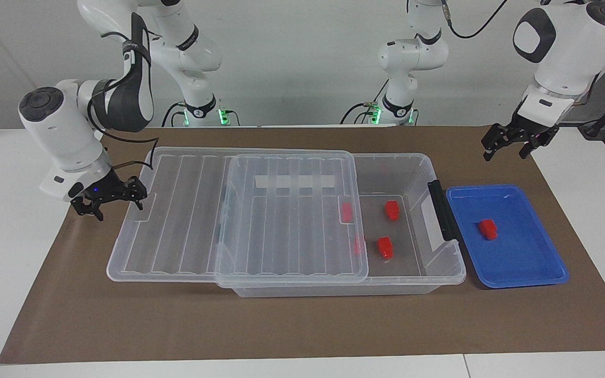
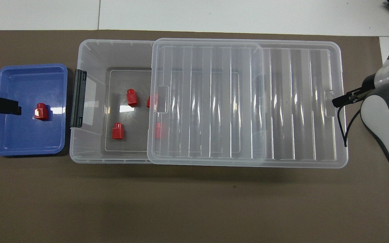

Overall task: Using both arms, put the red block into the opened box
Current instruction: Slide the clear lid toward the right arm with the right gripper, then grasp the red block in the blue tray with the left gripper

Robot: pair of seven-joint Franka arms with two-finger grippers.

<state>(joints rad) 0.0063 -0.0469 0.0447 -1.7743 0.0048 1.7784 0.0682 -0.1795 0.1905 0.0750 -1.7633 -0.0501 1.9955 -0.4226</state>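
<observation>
One red block (image 1: 487, 229) (image 2: 41, 111) lies in the blue tray (image 1: 523, 262) (image 2: 22, 84). The clear box (image 1: 428, 168) (image 2: 93, 50) stands partly uncovered, its ribbed lid (image 1: 229, 210) (image 2: 248, 101) slid toward the right arm's end. Two red blocks (image 1: 392, 209) (image 1: 385, 247) lie bare on the box floor, and two more show dimly under the lid's edge. My right gripper (image 1: 111, 202) (image 2: 341, 100) is open, one fingertip at the lid's end notch. The left gripper (image 1: 512, 144) (image 2: 2, 106) hangs open over the tray.
The box's black handle bar (image 1: 441, 210) (image 2: 78, 98) faces the tray. A brown mat (image 1: 302, 325) covers the table under everything. The lid overhangs the box end toward the right arm.
</observation>
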